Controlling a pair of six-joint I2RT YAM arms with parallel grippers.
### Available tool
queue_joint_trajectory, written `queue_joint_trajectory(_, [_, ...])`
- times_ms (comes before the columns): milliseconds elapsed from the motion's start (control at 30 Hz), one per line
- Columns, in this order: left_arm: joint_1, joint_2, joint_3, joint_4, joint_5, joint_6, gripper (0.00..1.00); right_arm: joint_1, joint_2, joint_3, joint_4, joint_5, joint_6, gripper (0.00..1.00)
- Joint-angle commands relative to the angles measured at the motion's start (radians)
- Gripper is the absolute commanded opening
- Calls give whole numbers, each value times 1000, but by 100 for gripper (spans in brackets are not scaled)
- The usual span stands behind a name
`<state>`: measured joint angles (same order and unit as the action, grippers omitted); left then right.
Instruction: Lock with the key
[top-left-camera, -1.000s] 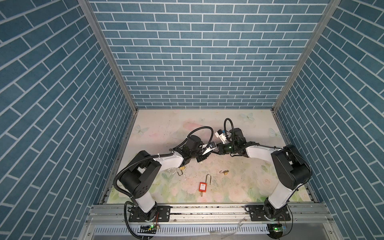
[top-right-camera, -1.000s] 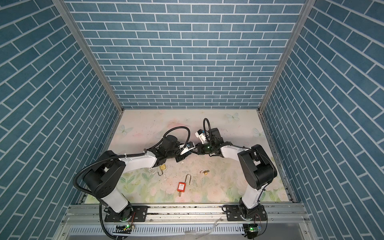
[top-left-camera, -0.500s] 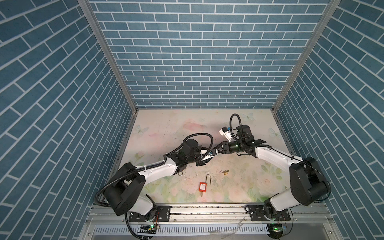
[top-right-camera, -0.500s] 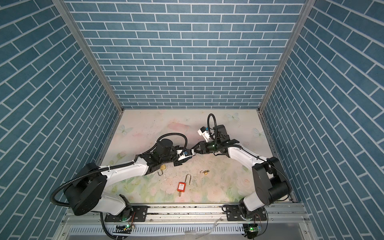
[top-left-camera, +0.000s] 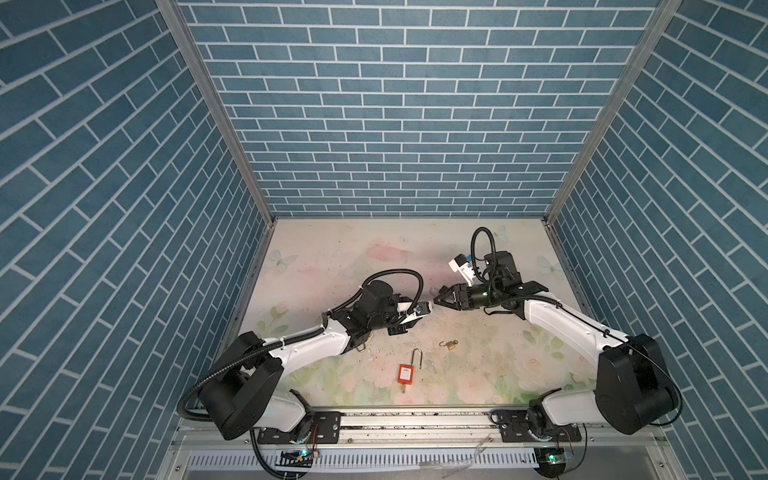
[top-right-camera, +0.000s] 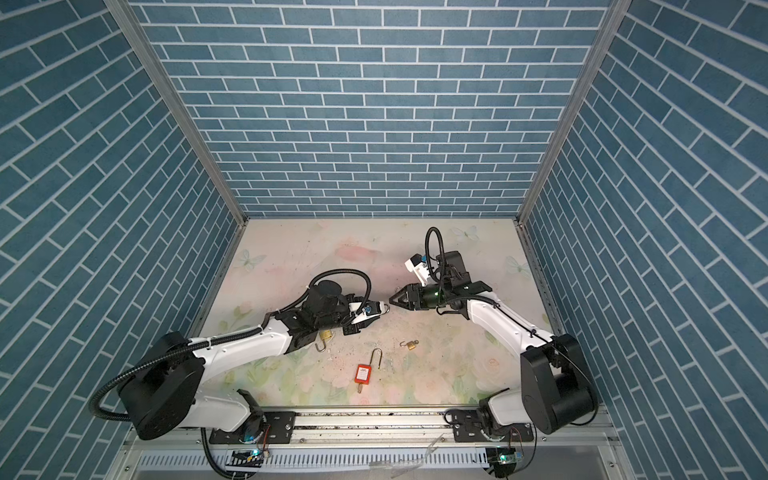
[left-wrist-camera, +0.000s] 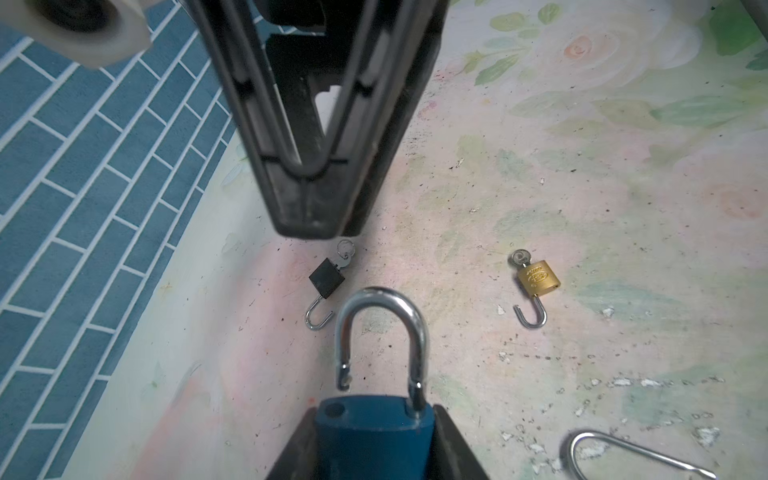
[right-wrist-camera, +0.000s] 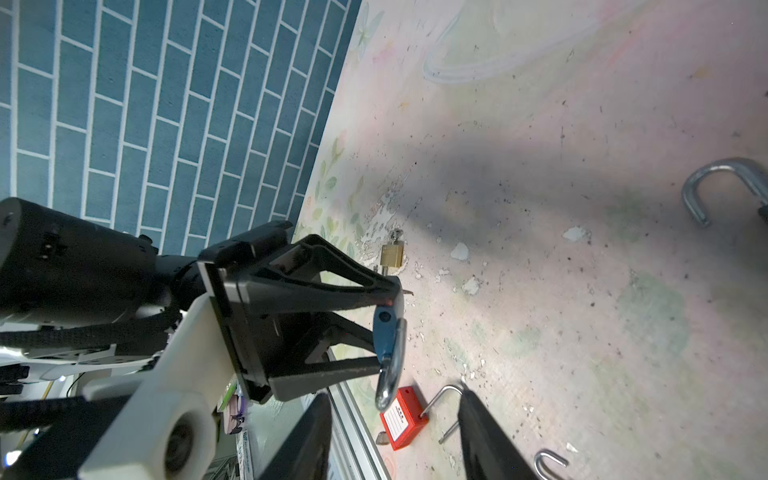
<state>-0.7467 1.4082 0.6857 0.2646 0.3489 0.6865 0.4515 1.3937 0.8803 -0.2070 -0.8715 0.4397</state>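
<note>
both grippers met tip to tip near the middle of the worktop (top-left-camera: 374, 249). behind them open floral worktop ran all the way to the back wall (top-left-camera: 395, 124). the left wall (top-left-camera: 124, 249) and right wall (top-left-camera: 665, 249) stood well off from either gripper. on the near side the front rail (top-left-camera: 415, 419) closed things in, and that stretch was the crowded one. a red padlock (top-left-camera: 406, 373) with a long thin hoop lay rail-side of the gap between the grippers. a small brass padlock (top-left-camera: 451, 344) lay rail-side of the right gripper (top-left-camera: 437, 299). a bigger brass padlock (top-right-camera: 326, 333) sat tucked against the left arm (top-right-camera: 249, 345), just behind the left gripper (right-wrist-camera: 388, 328). a black padlock (left-wrist-camera: 326, 277) lay on the worktop close by the right gripper's tips. all four lay popped open.

the blue padlock (left-wrist-camera: 374, 432) was up off the worktop, clamped by its body between the left gripper's fingers (left-wrist-camera: 453, 453). its chrome shackle (left-wrist-camera: 380, 332) stuck straight out toward the right gripper. it had a plain blue body and a chunky shackle. one leg sat in the body and the other leg's end hung just clear of its hole, so it was unlocked. the right gripper's jaws stood apart with nothing between them. its tips were just beside the shackle's curve, with a thin gap showing in the left wrist view.
</note>
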Motion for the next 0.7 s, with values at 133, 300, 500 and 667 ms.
queue_joint_trajectory(133, [-2, -14, 0, 47, -15, 21, 0, 62, 44, 9, 16, -13, 11, 43])
queue_joint_trajectory(300, [-2, -17, -3, 58, -21, 21, 0, 82, 70, 19, 33, -5, 19, 31])
queue_joint_trajectory(500, [-1, -16, -6, 57, -19, 25, 0, 85, 79, 32, 36, 10, 21, 16])
queue_joint_trajectory(667, [0, -15, -5, 52, -11, 28, 0, 85, 86, 43, 26, 21, 11, 14])
